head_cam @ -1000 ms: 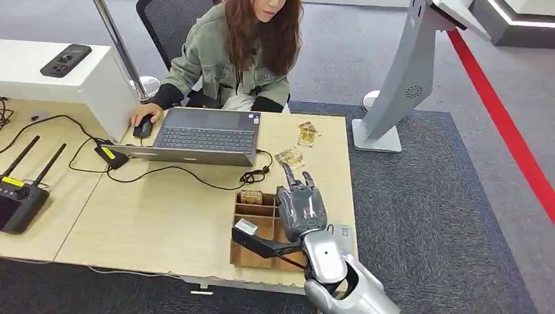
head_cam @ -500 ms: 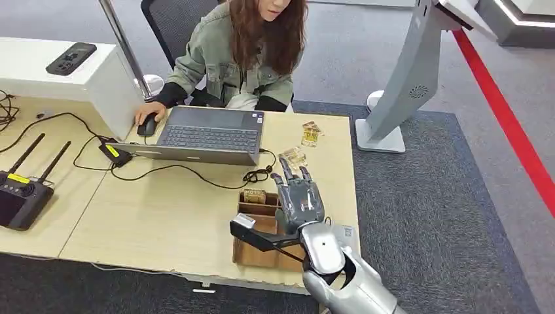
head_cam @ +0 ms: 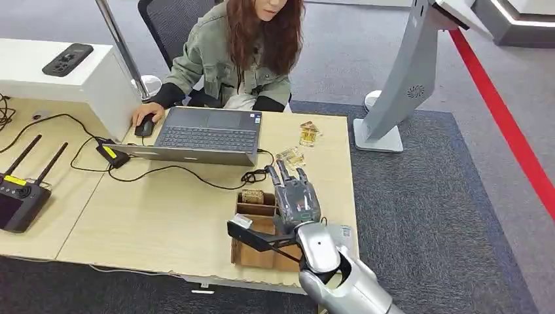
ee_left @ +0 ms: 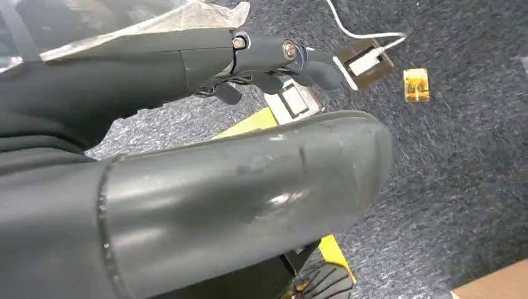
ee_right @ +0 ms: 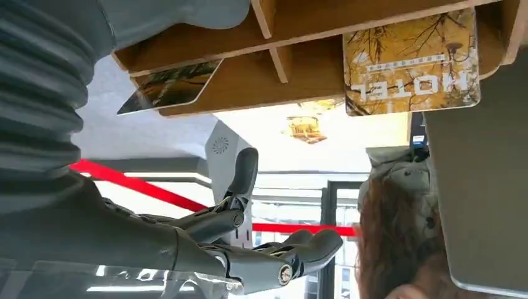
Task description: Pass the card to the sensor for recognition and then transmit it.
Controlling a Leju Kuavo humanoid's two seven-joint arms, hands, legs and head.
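While the right hand (head_cam: 296, 196) hovers over the card holder (head_cam: 252, 252) with fingers spread, grasping nothing, the hotel card (ee_right: 411, 61) stands in the far compartment at 8 o'clock from the fingers, long axis across the slot; sensor kiosk (head_cam: 406, 78) at 1 o'clock; left hand's (ee_left: 274, 53) fingers extend nearly straight, grasp undetermined.

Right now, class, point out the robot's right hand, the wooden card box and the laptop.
right hand (head_cam: 296, 198), head view, back of the hand.
wooden card box (head_cam: 255, 208), head view, far divider wall.
laptop (head_cam: 204, 138), head view, keyboard.

Office, desk (head_cam: 163, 216), laptop (head_cam: 206, 134), carpet (head_cam: 425, 216)
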